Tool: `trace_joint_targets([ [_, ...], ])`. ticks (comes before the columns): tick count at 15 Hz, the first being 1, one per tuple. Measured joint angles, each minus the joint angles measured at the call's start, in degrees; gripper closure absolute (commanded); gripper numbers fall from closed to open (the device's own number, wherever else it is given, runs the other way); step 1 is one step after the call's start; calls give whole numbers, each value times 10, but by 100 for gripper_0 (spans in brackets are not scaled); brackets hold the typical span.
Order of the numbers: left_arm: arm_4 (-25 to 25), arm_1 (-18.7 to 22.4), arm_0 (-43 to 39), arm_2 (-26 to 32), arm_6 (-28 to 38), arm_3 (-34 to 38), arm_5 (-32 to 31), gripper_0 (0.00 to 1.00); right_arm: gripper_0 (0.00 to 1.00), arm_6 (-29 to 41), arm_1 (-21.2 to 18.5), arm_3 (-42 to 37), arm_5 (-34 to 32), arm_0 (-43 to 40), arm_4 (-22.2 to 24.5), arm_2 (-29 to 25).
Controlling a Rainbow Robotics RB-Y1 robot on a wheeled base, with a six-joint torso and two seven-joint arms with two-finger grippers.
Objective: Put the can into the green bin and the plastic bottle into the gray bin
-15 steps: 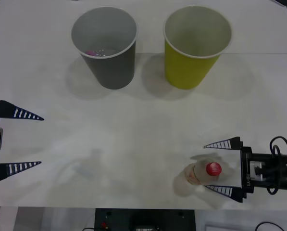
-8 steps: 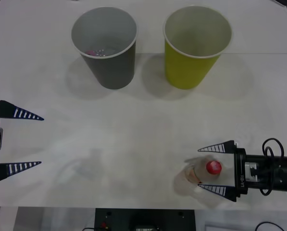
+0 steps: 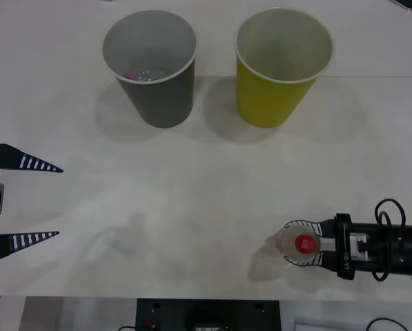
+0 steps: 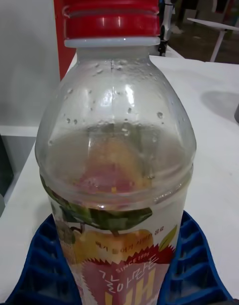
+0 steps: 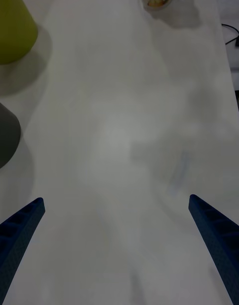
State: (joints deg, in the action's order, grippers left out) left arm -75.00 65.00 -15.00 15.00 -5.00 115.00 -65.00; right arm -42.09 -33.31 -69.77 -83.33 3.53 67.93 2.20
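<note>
Upright near the table's (image 3: 206,200) front right edge: plastic bottle (image 3: 299,245), long axis vertical, red cap up. Pinched at the label by the right gripper (image 3: 303,243), ribbed blue fingers (image 4: 191,265) hugging both sides. Droplets inside the clear shoulder (plain in the right wrist view). Parked at far left, spread wide: left gripper (image 3: 33,201). Well beyond, side by side: tapered gray bin (image 3: 154,89) and green bin (image 3: 278,86).

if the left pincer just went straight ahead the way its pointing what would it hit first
Probably the table: the left pincer, open at the table's left edge, points down at bare tabletop. The plastic bottle sits slightly off that line, though depth is uncertain.
</note>
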Motion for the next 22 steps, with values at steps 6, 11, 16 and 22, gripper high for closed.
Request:
trace_joint_targets([
  [6,0,0,0,0,0,0,0,0,100,38,-9,-20,8,0,0,0],
  [11,0,0,0,0,0,0,0,0,100,160,-35,-98,37,0,31,0],
  [16,0,0,0,0,0,0,0,0,100,303,-67,-195,92,-3,84,-2],
  [22,0,0,0,0,0,0,0,0,100,554,-117,-360,169,-16,170,2],
])
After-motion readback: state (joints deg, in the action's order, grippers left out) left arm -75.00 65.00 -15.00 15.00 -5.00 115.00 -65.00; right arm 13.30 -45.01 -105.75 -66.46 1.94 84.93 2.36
